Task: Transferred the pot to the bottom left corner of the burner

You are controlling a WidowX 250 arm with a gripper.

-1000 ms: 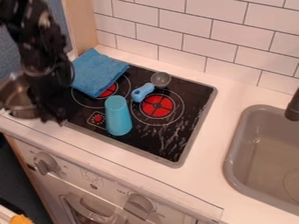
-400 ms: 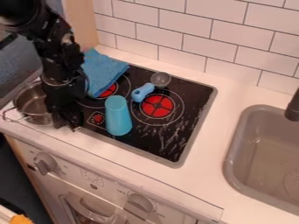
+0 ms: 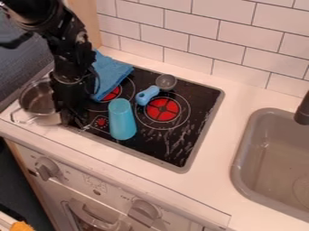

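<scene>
The black gripper [image 3: 75,121] hangs down at the left of the scene, over the near left edge of the stove [image 3: 199,97], and the arm [image 3: 67,49] comes in from the far left. The jaws are closed on the right side of the pot [image 3: 37,100], though the gripper itself hides the exact place of the grip. The pot is metal, with its open top facing up and a thin wire handle [image 3: 23,121] on its near left side. It is at the left end of the white table [image 3: 208,180], just left of the stove; I cannot tell whether its base touches the table.

On the stove, a blue-green cylinder [image 3: 122,121] is near the middle, to the right of the gripper. A blue cloth [image 3: 114,72] lies over the far left part and covers some of the left burner, whose red centre [image 3: 111,94] shows in part. The right burner [image 3: 163,109] has a red centre split into 4 parts. Between the 2 burners, toward the far side, lies a utensil with a blue handle [image 3: 147,95] and a round grey head [image 3: 166,82].

To the right is a grey sink [image 3: 244,158] with a black tap [image 3: 303,110]. White tiles [image 3: 235,36] line the far wall, and 2 knobs [image 3: 47,168] are on the near front.
</scene>
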